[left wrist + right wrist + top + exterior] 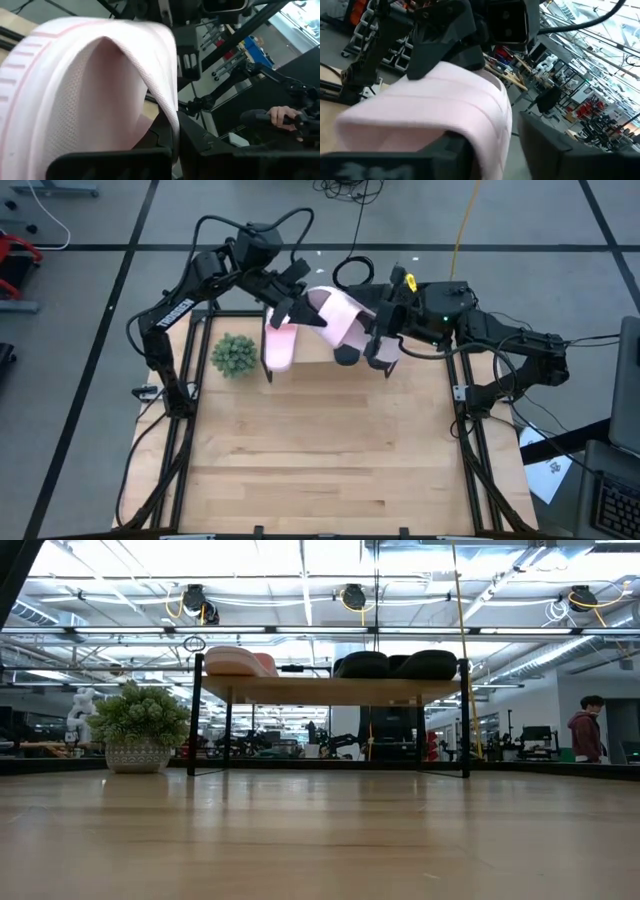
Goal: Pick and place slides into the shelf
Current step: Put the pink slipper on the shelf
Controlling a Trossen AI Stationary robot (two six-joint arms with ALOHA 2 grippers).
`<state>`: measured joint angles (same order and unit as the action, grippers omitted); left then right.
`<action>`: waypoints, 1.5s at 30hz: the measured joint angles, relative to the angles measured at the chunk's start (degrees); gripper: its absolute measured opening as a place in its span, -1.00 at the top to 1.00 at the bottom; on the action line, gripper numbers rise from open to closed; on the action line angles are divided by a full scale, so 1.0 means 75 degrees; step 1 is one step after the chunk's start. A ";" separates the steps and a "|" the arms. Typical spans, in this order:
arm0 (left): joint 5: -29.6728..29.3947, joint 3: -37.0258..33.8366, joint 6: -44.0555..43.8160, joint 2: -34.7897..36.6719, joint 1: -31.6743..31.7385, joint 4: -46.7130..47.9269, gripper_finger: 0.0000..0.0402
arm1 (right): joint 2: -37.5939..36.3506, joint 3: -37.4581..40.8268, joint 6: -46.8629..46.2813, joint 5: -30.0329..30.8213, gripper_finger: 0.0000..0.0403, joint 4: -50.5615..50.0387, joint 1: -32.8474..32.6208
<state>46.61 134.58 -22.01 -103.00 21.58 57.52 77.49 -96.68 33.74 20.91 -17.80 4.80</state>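
Observation:
My left gripper [300,310] is shut on a light pink slide [335,315], holding it in the air above the shelf [330,690] at the table's far edge. My right gripper [372,340] has its fingers on either side of that slide's other end [430,110], with a gap showing beside one finger [555,145]. The second pink slide [238,661] lies sole-down on the left of the shelf's plank. Two black slides [365,664] [425,664] lie on the plank's right part. Neither gripper shows in the low view. My left gripper pinches the wide strap of the pink slide at its edge [167,115], one finger on the mesh inner side and one outside. It comes from the table's left, roughly level. The slide is lifted clear of the shelf. Whether my right gripper touches the slide cannot be told.
A small potted plant [235,355] stands just left of the shelf. Black frame rails [180,440] run along both sides of the table. The near half of the wooden tabletop [320,470] is bare. A person [585,725] stands in the room beyond.

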 joint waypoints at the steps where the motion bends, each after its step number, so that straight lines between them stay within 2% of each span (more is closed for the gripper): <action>1: 0.0000 0.0000 -0.0009 -0.0012 0.0002 0.0012 1.00 | 0.0000 0.0000 0.0003 0.0000 0.39 -0.0008 0.0000; 6: 0.0093 0.0000 -0.0089 -0.0143 0.0011 -0.0081 1.00 | 0.0003 0.0000 0.0041 0.0007 0.88 -0.0120 0.0000; 7: 0.0092 0.0000 -0.0085 -0.0151 0.0017 -0.0131 0.99 | 0.0003 0.0000 0.0051 0.0013 0.93 -0.0139 0.0001; 11: -0.0304 0.0000 0.0135 -0.0134 0.0088 -0.0233 0.89 | 0.0003 0.0000 -0.0371 0.0144 0.95 -0.0049 0.0006; 21: -0.0282 -0.0014 0.0316 0.0002 0.1036 -0.0750 0.67 | 0.0185 -0.0009 -0.1577 0.1729 0.99 0.0171 0.0017; 27: 0.0347 -0.0014 0.0424 0.0254 0.2126 -0.0766 0.64 | 0.0695 -0.0010 -0.2794 0.2206 0.99 0.0527 0.0017; 30: 0.0222 -0.0014 0.1015 0.0519 0.2923 -0.0674 0.63 | 0.1116 -0.0009 -0.3562 0.2344 1.00 0.1409 -0.0002; 32: -0.0360 -0.0011 0.1301 0.0700 0.3387 -0.0648 0.63 | 0.1451 -0.0015 -0.3735 0.2897 1.00 0.2092 -0.0073; 35: -0.1236 -0.0008 0.1551 0.0976 0.4037 -0.0574 0.63 | 0.2105 -0.0015 -0.3691 0.4391 1.00 0.3007 -0.0105; 37: -0.1686 -0.0008 0.1665 0.1137 0.4333 -0.0547 0.63 | 0.2568 -0.0006 -0.3776 0.4983 1.00 0.3683 -0.0099; 41: -0.2230 -0.0008 0.2173 0.1370 0.4765 -0.0546 0.63 | 0.3382 -0.0009 -0.3726 0.5718 1.00 0.5504 -0.0026; 45: -0.2679 -0.0008 0.2701 0.1434 0.4961 -0.0551 0.63 | 0.4112 -0.0010 -0.3120 0.7255 1.00 0.6608 -0.0023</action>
<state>26.52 134.52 -1.75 -92.25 58.79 53.39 108.34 -96.76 10.34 75.32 31.75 4.62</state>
